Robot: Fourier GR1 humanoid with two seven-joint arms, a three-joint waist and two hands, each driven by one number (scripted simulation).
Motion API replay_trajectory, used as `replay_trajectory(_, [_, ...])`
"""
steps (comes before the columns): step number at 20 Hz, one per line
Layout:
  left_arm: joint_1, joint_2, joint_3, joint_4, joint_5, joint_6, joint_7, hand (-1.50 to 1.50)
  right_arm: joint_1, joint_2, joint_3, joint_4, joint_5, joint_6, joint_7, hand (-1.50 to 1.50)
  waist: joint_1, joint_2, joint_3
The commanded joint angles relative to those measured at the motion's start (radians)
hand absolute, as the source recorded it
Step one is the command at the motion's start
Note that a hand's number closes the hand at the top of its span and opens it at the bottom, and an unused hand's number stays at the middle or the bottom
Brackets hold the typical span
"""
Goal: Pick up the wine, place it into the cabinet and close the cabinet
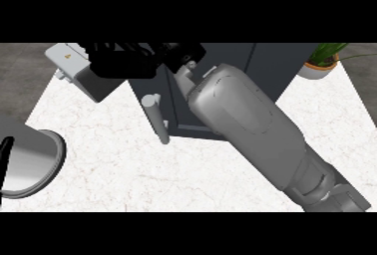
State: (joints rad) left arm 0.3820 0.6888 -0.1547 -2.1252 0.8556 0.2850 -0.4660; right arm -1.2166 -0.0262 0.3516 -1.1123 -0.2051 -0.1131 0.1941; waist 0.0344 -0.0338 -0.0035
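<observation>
Wine: not identifiable anywhere in the head view. Either hidden by the right hand (147,59) or inside the cabinet (273,64); cannot be told which.

Pale block (77,74) with an orange mark: touches the hand's left side, nature unknown.

Right hand: black, at the cabinet's upper left, above the cabinet door (140,87). Whether spread or closed round anything cannot be told.

Right forearm (250,129): enters from the lower right, lies across the cabinet front.

Left hand: absent from view.

Cabinet door: apparently swung out over the worktop (132,169), with the door handle (156,119) towards the viewer.

Also present: metal pan (33,164) at the left edge; potted plant (321,62) at upper right, well apart.

Hazards, as judged:
- Door jammed against the forearm if shut before withdrawal.
- Handle snagged on a careless pull-back.
- Wine toppled by the closing door if left near the sill.
</observation>
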Motion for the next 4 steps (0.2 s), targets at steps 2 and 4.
replay_trajectory(2, [-0.015, -0.007, -0.002, -0.008, 0.001, 0.003, 0.023, -1.50, 0.015, -0.089, -0.064, 0.134, 0.038, 0.001, -0.045, 1.50, -0.014, 0.042, 0.003])
replay_trajectory(4, [-0.041, -0.009, 0.016, 0.014, 0.017, -0.008, 0.028, -1.50, -0.014, -0.057, -0.064, 0.169, 0.049, -0.012, -0.059, 1.50, -0.006, 0.045, 0.002])
